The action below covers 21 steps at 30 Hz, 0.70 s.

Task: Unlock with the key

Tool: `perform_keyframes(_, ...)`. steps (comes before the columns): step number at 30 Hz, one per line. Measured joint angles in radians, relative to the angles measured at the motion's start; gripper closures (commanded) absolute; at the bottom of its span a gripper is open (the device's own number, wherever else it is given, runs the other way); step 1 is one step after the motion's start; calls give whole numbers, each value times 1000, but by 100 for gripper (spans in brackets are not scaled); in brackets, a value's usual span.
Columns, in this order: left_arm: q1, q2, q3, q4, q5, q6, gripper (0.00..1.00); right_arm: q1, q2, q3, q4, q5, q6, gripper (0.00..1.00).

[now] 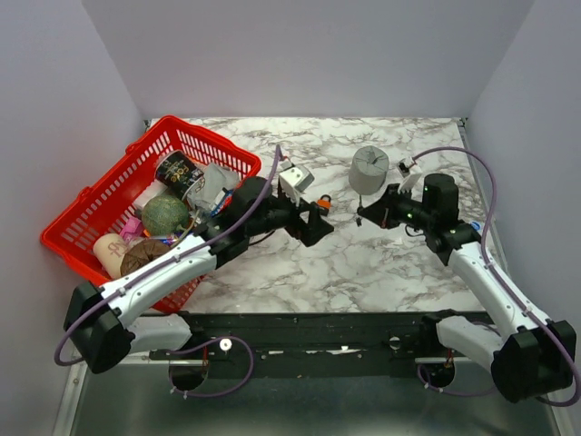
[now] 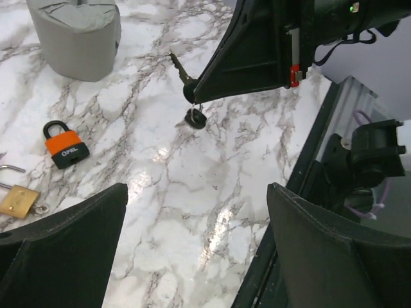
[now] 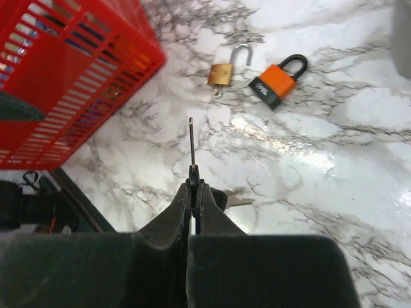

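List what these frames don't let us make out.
- key: head buried between the right fingers in the right wrist view; too small in the top view.
- orange padlock: keyhole shows in no view.
- brass padlock: cut by the left edge in the left wrist view.
- grey cylinder: top cut by the frame edge, left wrist view.

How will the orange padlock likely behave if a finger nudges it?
The orange padlock lies flat on the glossy marble table, so it would probably slide or spin, not roll. Its blocky body looks dense, likely heavy for its size. The closed shackle seems rigid.
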Motion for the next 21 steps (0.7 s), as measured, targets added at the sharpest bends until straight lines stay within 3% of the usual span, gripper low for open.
perform_keyframes(10, -160, 398, 309, -229, -423, 95, 1, -79, -190, -44, -30, 86, 16, 99)
perform_keyframes(14, -157, 570, 475, -294, -476, 97, 1, -82, -302, -72, -64, 125, 15, 99)
perform_keyframes(21, -12, 794, 634, -340, -412, 48, 2, -84, -478, -92, -119, 159, 15, 99)
